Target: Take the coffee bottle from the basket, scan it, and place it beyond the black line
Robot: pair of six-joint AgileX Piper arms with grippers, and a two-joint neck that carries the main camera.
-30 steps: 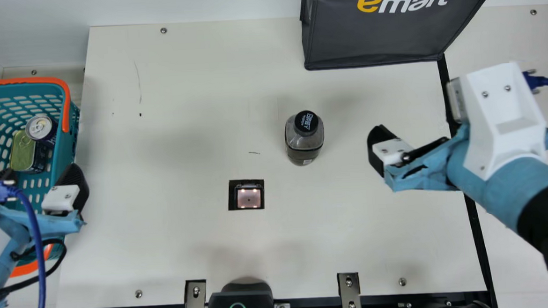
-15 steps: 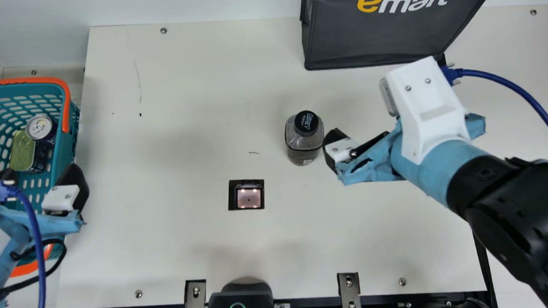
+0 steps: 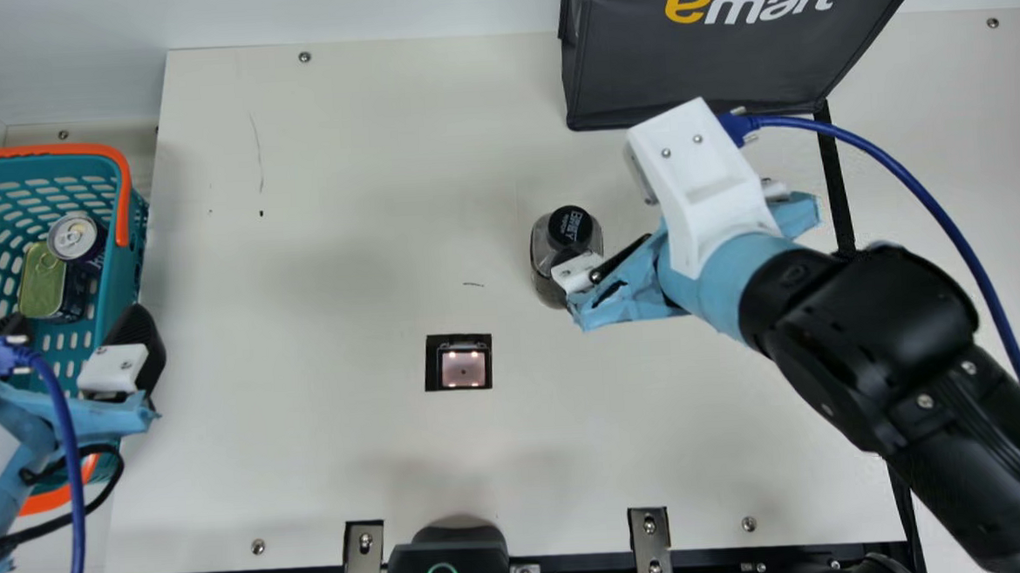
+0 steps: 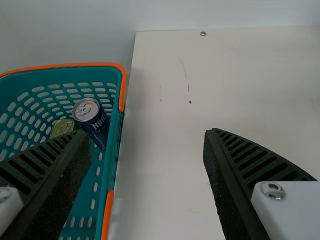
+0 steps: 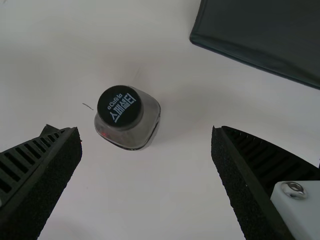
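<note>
Standing upright on the smooth cream table (image 3: 353, 461), the coffee bottle (image 3: 551, 232) has a glossy, see-through body, squarish with rounded corners, and a round black cap with pale lettering. The right end effector (image 3: 577, 274) is spread wide at the bottle, one side overlapping it in the main view; I cannot tell whether they touch. Its black fingers (image 5: 47, 175) are ribbed on top and grainy along their inner faces, and crinkled blue wrapping covers the part behind them. Near the bottle, a square scanner window (image 3: 464, 367) with four small lights sits in a black-edged opening. At the main view's left, the left end effector (image 3: 76, 335) is also spread wide, one finger over the basket's inside, the other over its side. That teal plastic basket (image 3: 128, 245) has slotted walls and an orange rim, and contains a dark blue drink can (image 3: 77, 237) with a silvery lid beside a gold-topped, round-cornered tin (image 3: 41, 280). A dark gray fabric bag (image 3: 691, 67) stands at the far side, by the straight black line (image 3: 834, 182). The bottle is on the scanner's side of that line.
</note>
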